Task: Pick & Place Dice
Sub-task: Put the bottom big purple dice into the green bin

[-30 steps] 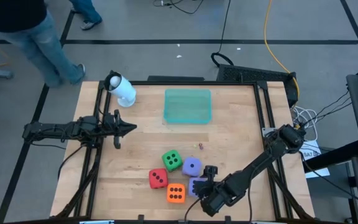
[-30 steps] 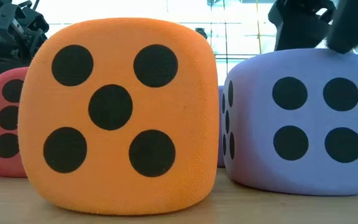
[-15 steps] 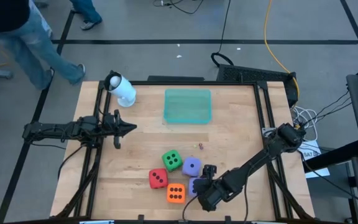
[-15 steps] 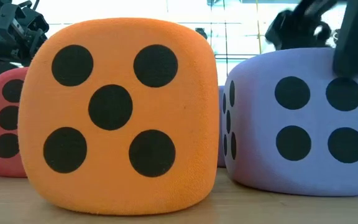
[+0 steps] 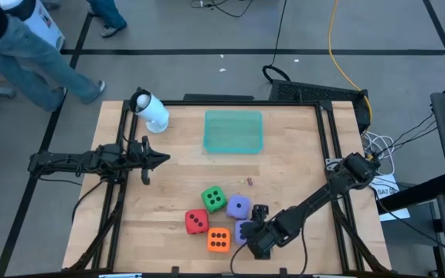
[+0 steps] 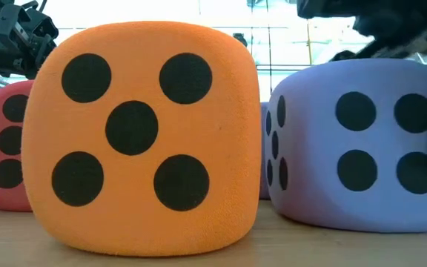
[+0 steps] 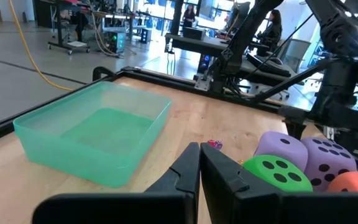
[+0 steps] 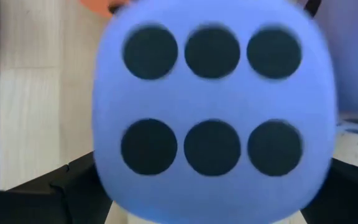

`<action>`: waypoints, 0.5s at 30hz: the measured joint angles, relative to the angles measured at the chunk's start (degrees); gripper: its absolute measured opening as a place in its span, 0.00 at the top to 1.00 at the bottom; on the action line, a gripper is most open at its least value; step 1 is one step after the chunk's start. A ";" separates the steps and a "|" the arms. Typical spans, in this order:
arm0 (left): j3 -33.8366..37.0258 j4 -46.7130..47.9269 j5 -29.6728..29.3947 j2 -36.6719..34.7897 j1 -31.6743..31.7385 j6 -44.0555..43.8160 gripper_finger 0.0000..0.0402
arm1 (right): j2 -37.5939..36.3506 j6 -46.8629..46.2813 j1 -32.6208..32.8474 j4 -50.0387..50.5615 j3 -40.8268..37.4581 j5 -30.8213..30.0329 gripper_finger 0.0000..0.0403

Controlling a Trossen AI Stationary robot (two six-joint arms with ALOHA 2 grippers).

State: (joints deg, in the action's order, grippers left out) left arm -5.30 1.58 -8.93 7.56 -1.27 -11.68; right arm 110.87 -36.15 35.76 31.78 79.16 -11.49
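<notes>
High view, right arm: it reaches from the table's 3 o'clock edge down toward 6 o'clock; the right gripper point(image 5: 255, 238) is lowered over the nearer purple die point(image 5: 245, 230), fingers spread wide to either side of it, not seen pinching it.
High view, left arm: it lies stretched along the 9 o'clock side; the left gripper point(image 5: 159, 160) points toward the table's middle, fingers pressed together, holding nothing.
High view, dice: a cluster near 6 o'clock: green die point(image 5: 213, 198) at the cluster's 12 o'clock, second purple die point(image 5: 239, 207) just beside it at 3 o'clock, red die point(image 5: 196, 222) at 9 o'clock, orange die point(image 5: 219, 240) at 6 o'clock.
High view, surface and room: a wooden table point(image 5: 176, 185); the teal tray point(image 5: 233, 131) sits toward 12 o'clock, well apart from the dice; a white camera point(image 5: 151, 110) stands at 10 o'clock; a person's legs point(image 5: 33, 55) are on the floor beyond that corner.
Low view: the orange die shows five pips and fills the middle; the red one is behind it at 9 o'clock; the nearer purple die, four pips facing, has dark gripper parts above it.
Left wrist view: closed fingers point(image 7: 197, 177) point between the tray and the dice, with workshop benches beyond.
Right wrist view: the purple die's six-pip face fills the frame between the spread fingers.
</notes>
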 joint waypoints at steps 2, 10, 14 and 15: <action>0.00 0.00 -0.02 0.01 -0.01 0.00 0.95 | 0.00 0.37 -0.08 -1.18 -0.35 -0.16 0.02; 0.00 0.00 0.00 -0.01 -0.01 -0.04 0.95 | 0.00 1.50 -0.06 -5.09 -0.37 -0.24 0.02; 0.00 0.00 -0.01 0.00 0.01 -0.02 0.95 | -0.01 1.34 -0.06 -5.79 -0.38 -0.22 0.02; 0.00 0.00 -0.02 0.00 -0.01 -0.01 0.95 | -0.02 1.33 -0.06 -5.86 -0.38 -0.22 0.02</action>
State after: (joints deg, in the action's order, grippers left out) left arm -5.30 1.58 -8.95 7.56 -1.28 -11.69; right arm 110.85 -34.83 35.70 25.92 78.78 -11.70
